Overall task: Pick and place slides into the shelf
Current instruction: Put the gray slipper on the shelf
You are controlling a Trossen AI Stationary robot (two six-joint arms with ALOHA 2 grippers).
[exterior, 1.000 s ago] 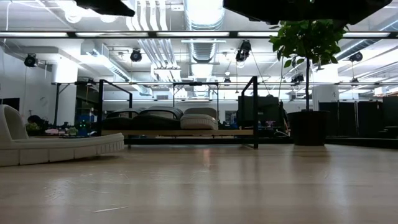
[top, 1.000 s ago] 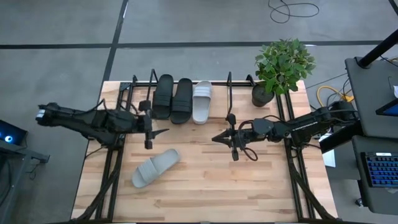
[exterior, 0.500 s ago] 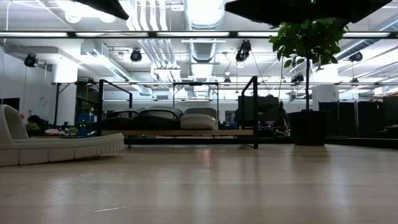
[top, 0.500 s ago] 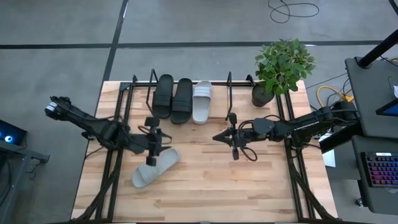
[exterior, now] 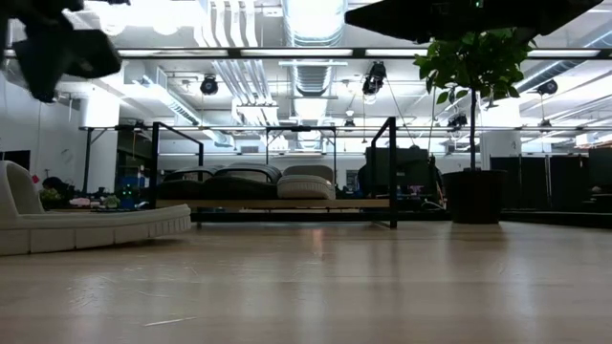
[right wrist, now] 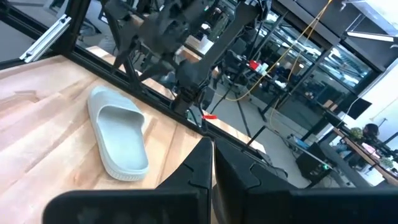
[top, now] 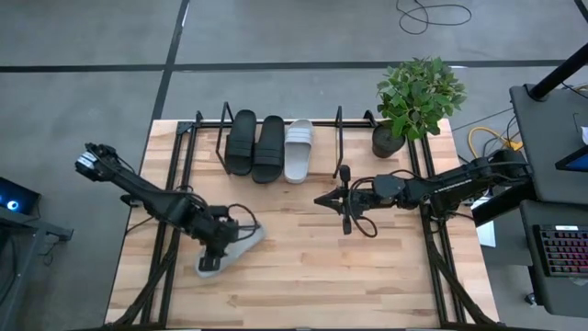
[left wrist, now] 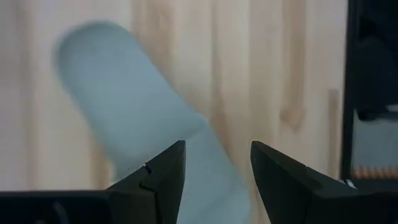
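Change since a second ago: left arm has swung down and toward the table's front, from beside the shelf to right over the loose slide; right arm has not shifted.
Left gripper (top: 223, 243): fingers parted, nothing between them yet; it hangs directly above the light grey slide (top: 230, 247), whose sole fills only the left part of the gap between the two fingertips in the left wrist view (left wrist: 149, 149).
Slide's lie: flat on the table (top: 367, 276), alone, well apart from the rack; its long axis runs diagonally, one end toward the table's front-left corner, the other toward the shelf.
Key relation: the slide sits straight under the left gripper, so the coming move looks like a short drop and a close across the slide's width. Whether the fingers are squared to that diagonal axis cannot be told from above, as the arm hides much of the slide.
Nearer arm: left, by far.
Right gripper (top: 329, 202): clenched shut on nothing, waiting near the table's middle, off to the slide's right.
Shelf (top: 338, 124): at the table's back edge; two black slides (top: 254, 144) and one light grey slide (top: 298, 150) already lie in it side by side, with free board to their right.
Judged progress: three of four placed; the last is about to be picked.
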